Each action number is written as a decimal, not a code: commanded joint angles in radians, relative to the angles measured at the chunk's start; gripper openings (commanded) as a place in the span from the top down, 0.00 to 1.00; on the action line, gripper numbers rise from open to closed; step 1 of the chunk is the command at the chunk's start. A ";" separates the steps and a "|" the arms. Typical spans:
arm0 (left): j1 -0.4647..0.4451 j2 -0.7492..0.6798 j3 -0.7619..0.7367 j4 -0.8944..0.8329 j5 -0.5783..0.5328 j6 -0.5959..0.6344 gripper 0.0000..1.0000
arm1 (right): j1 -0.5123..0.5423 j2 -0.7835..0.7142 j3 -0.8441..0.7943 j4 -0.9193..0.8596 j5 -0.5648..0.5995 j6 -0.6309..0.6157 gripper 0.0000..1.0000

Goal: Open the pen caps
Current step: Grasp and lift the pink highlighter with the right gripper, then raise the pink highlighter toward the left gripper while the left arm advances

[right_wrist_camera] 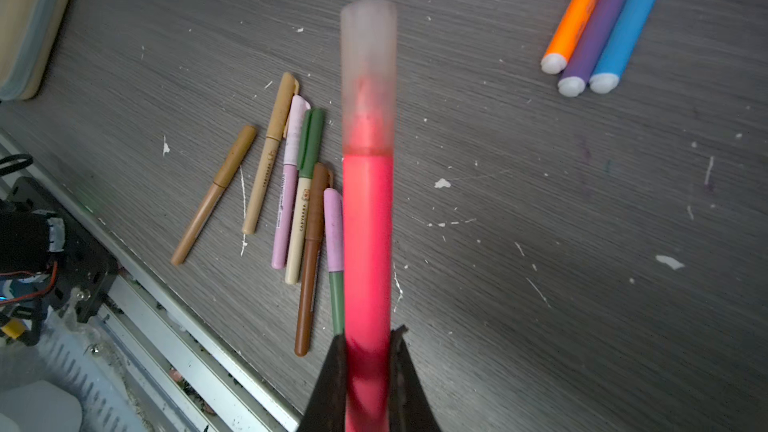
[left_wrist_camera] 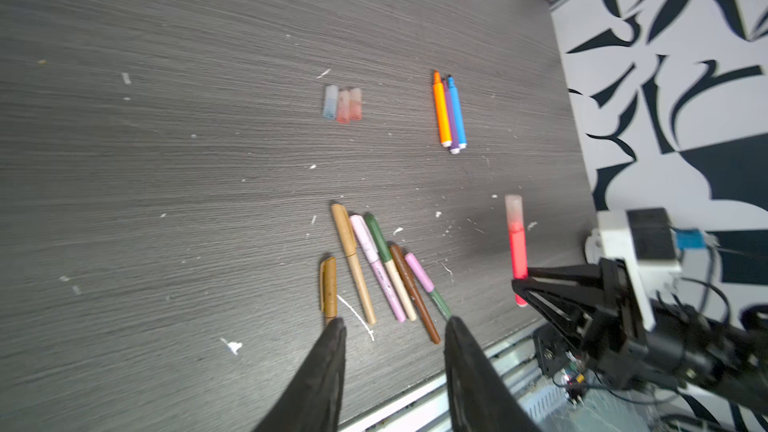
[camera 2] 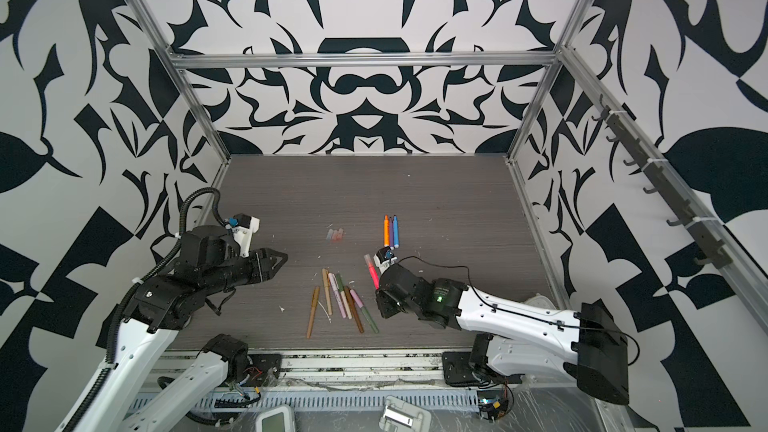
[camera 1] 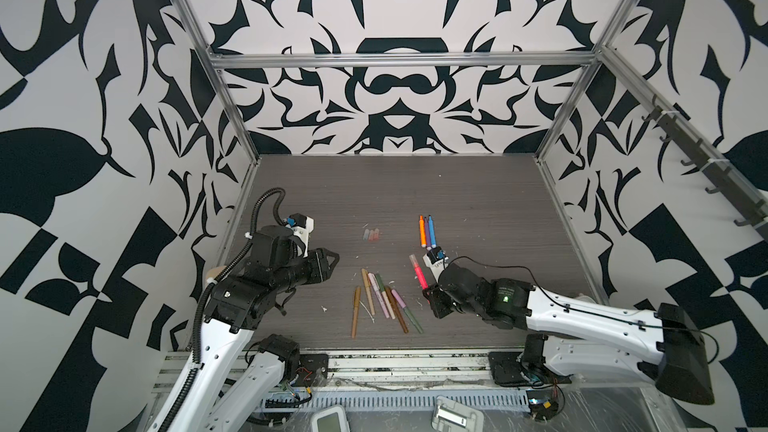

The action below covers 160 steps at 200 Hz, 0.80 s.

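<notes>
Only right wrist view, beige pen (right_wrist_camera: 297, 226) lettering legible, pink pen (right_wrist_camera: 368, 222) pinched

Matt wood-grain table (camera 1: 457, 201), frosted plastic cap (right_wrist_camera: 368, 56)

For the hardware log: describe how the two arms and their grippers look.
Both arms have white shells with black joints. The left arm carries a black ribbed hose; the right arm a thin black cable and a green light. The left gripper and right gripper have black, tapered triangular fingers.
</notes>
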<state>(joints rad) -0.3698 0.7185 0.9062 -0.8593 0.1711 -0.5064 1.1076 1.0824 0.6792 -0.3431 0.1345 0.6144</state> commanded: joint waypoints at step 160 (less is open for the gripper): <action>-0.009 0.203 0.019 0.154 -0.111 -0.421 0.50 | -0.222 0.193 0.030 0.228 -0.506 -0.125 1.00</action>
<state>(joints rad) -0.3763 0.9726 0.9627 -0.8162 -0.0017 -0.7925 0.8829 1.2594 0.6491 -0.1143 -0.2787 0.4900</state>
